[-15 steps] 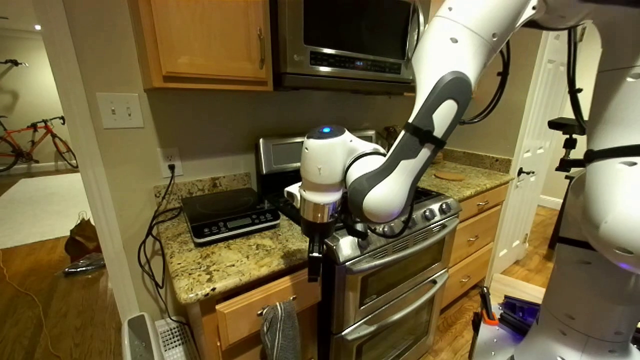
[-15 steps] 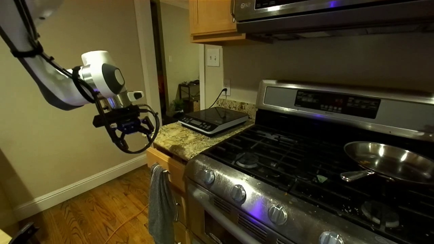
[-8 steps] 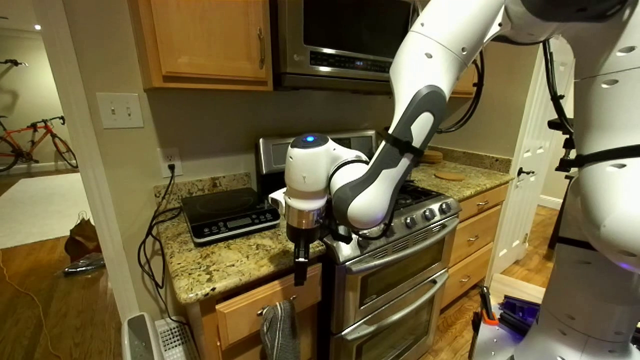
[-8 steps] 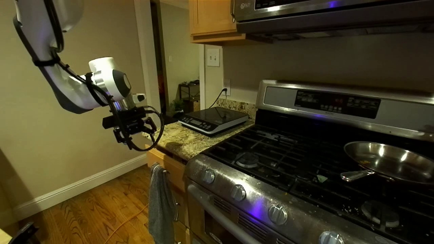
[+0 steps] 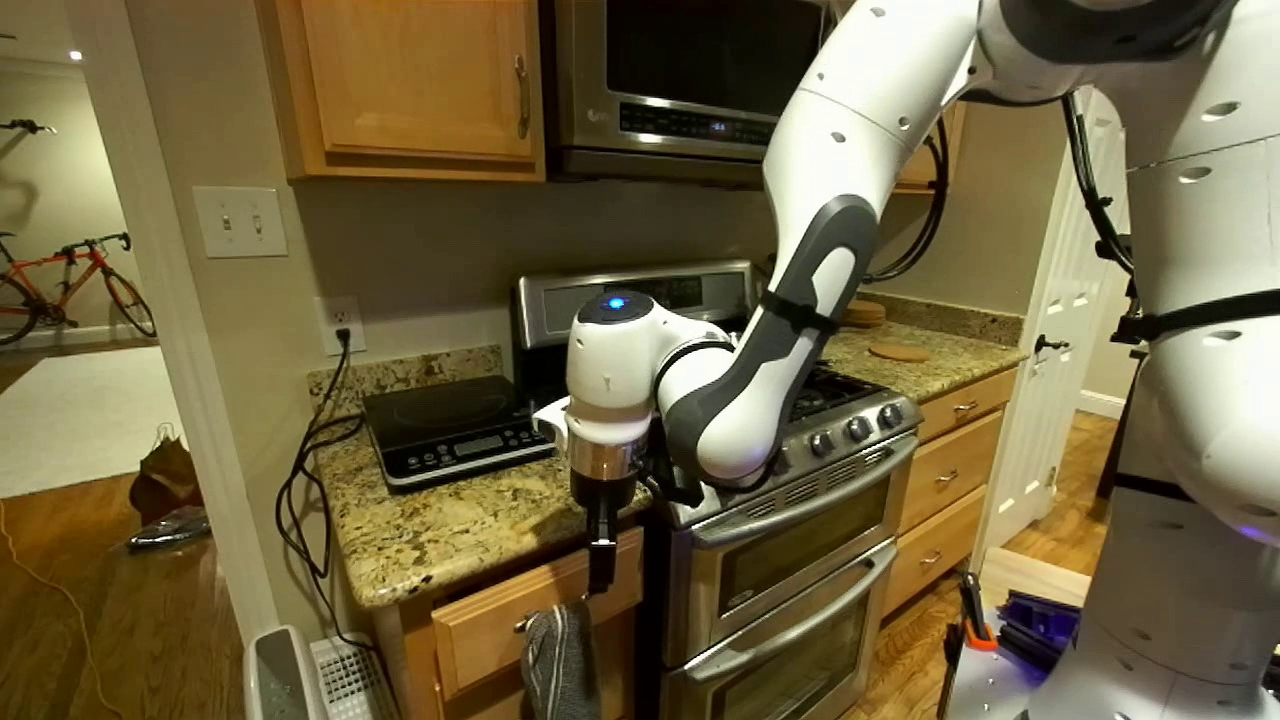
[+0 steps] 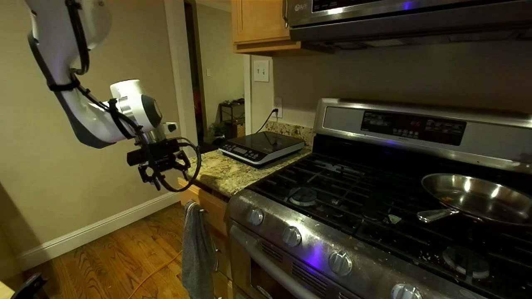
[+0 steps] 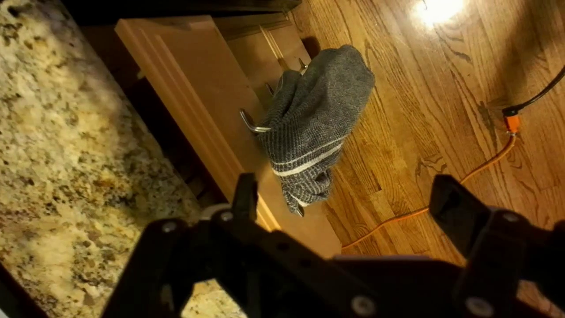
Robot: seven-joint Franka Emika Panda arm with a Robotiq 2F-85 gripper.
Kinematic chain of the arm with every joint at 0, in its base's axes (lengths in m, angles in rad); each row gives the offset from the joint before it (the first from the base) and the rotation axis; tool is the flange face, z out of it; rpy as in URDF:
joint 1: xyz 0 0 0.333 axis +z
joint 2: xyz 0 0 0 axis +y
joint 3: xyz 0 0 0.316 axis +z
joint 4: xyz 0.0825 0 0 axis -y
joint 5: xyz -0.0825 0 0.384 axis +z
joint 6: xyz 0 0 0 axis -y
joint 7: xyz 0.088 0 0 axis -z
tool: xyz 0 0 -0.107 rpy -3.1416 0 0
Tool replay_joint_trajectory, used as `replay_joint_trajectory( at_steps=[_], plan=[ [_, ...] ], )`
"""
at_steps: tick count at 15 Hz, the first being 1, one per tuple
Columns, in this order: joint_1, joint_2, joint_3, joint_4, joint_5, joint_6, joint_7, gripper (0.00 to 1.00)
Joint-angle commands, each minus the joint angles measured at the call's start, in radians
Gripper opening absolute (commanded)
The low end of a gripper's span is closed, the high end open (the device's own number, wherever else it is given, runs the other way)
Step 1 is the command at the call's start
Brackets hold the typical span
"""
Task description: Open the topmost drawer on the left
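Here, the drawer [image 7: 220, 101] stands slightly ajar beneath the speckled counter [image 7: 66, 132], a dark gap parting its pale wood front from the counter's edge. One end of the front lies just beside the range [image 5: 790, 560] in an exterior view; on the outward side, the wood floor [image 7: 397, 110] stretches away, crossed by an orange cord [image 7: 399, 218]. A gray towel [image 7: 326, 106] with white stripes drapes the drawer's handle [image 7: 260, 129] and leaves a short stretch of metal exposed. In the wrist view, the gripper [image 7: 346, 192] is seen over the drawer front with its fingers [image 7: 454, 207] spread wide. Lettering: the microwave [image 6: 395, 25] carries a round emblem beside characters that appear to read "LG", though blurred; the markings on the portable cooktop [image 6: 249, 143] are too small to read. Relative to one second earlier, the gripper stands lower and nearer the handle in both exterior views, while the drawer and towel occupy the same positions.
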Motion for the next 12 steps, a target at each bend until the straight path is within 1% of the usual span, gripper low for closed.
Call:
replay_joint_trajectory(
  at_steps=[1, 8, 9, 12],
  plan=[
    [0.032, 0.070, -0.033, 0.038, -0.096, 0.056, 0.041, 1.00],
    [0.120, 0.157, -0.130, 0.115, -0.379, 0.146, 0.112, 1.00],
    [0.089, 0.140, -0.091, 0.095, -0.308, 0.116, 0.074, 1.00],
    [0.092, 0.151, -0.092, 0.101, -0.311, 0.118, 0.077, 1.00]
  ],
)
